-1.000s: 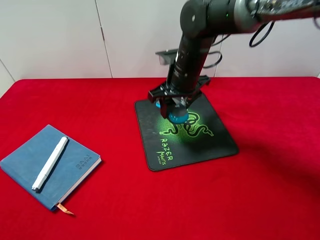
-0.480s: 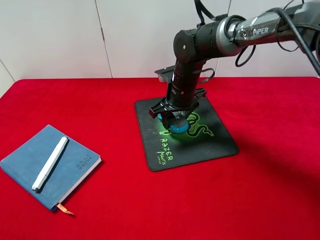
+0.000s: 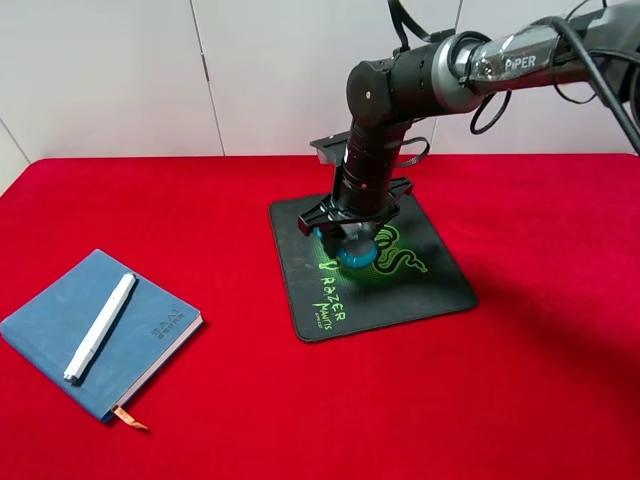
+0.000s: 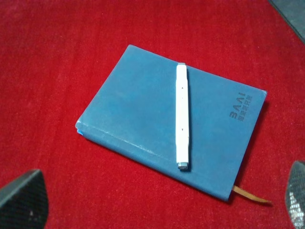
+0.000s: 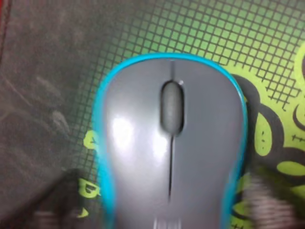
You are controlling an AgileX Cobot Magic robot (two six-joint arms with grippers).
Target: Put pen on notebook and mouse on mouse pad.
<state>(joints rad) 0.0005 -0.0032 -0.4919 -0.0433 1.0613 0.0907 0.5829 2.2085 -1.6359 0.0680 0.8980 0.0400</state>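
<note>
From the high camera I am seeing only a part of the mouse [image 3: 356,256]: the right gripper [image 3: 352,237] is standing low over it and is covering its top, so just a teal edge is showing on the mouse pad [image 3: 400,290]. Whether the fingers are pressing its sides or standing a little apart from them, I cannot tell. In the right wrist view the mouse [image 5: 171,148] is filling the middle of the picture and its rear end is cut off; the two dark shapes at the lower corners are too blurred to read as fingers. The shell is looking smooth and glossy, grey on top with a thin teal rim, rounded, with an oval scroll wheel. The pad [image 5: 52,86] under it is matt black with a fine green grid and curved green shapes.

The left gripper [image 4: 152,200] is not appearing in the high view. In its own wrist view I am seeing only two dark, cross-hatched fingertips [image 4: 21,200] at the corners, set wide apart and holding nothing.

The pen [image 4: 182,117], a slim white cylinder, is lying flat across the notebook [image 4: 138,109]. The blue soft cover is having an embossed logo and an orange-tan ribbon [image 4: 250,196]. Everything is resting on a fuzzy red tablecloth [image 3: 520,400].
</note>
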